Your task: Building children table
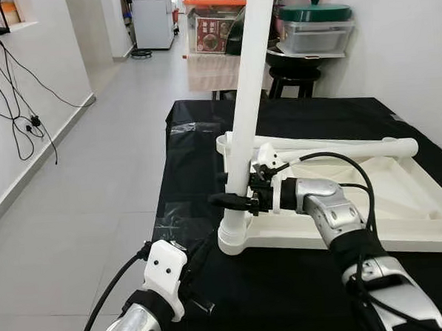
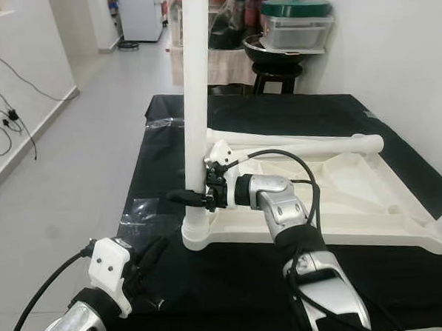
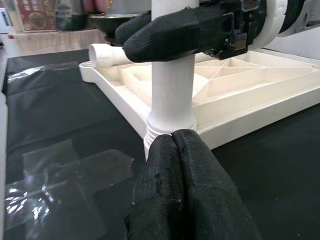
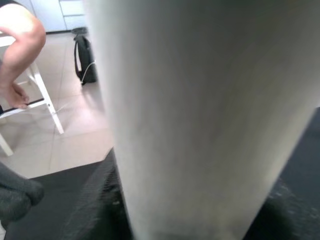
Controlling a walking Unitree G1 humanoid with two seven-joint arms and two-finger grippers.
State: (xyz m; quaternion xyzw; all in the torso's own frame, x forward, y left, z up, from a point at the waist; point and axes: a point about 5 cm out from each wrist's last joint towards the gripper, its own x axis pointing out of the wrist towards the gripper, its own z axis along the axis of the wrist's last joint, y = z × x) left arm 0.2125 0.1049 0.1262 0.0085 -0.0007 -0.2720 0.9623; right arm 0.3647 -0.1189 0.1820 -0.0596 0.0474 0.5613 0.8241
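1. The white tabletop (image 1: 401, 200) lies upside down on the black cloth (image 1: 301, 280).
2. A white leg (image 1: 246, 112) stands up in its near corner.
3. The right gripper (image 1: 234, 200) squeezes the leg.
4. The left gripper (image 3: 172, 150), fingers together, is near the leg's bottom.

**White leg upright in upturned table's corner**

The white plastic children's table (image 1: 401, 200) lies upside down, its ribbed underside facing up, on the black-covered tabletop. One white round leg (image 1: 246, 112) stands nearly upright, tilted slightly toward 1 o'clock, seated in the corner socket at the table's 8 o'clock corner. A second white leg (image 1: 339, 149) lies flat across its far edge, at 12 o'clock.
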